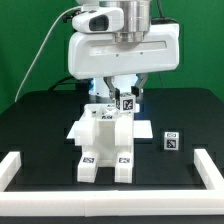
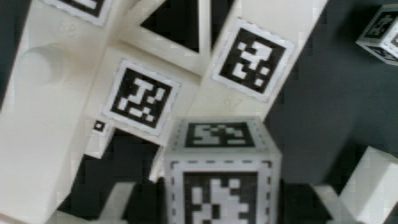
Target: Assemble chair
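The half-built chair [image 1: 103, 135] stands in the middle of the black table [image 1: 40, 115], between the low white rails [image 1: 20, 165]. It is a stepped white body with two tagged feet on the near side in the exterior view. At its far end a small tagged block [image 1: 127, 101] is held between the claw's fingers. The wrist view shows that block [image 2: 217, 165] close up, with tags on two faces and the tagged white faces of the chair [image 2: 71, 110] just behind it. Dark shapes flank the block there, likely the fingers, and they grip it. One more tagged cube [image 1: 172, 141] lies apart, on the exterior view's right.

The step in hand looks like fitting this block to the chair's far end. To do it well, I judge the block should be held square to the face it meets and brought in slowly and straight, with no sideways push that could shove the loose body across the table. A skewed block would likely jam — better to line up the edges first, then press.
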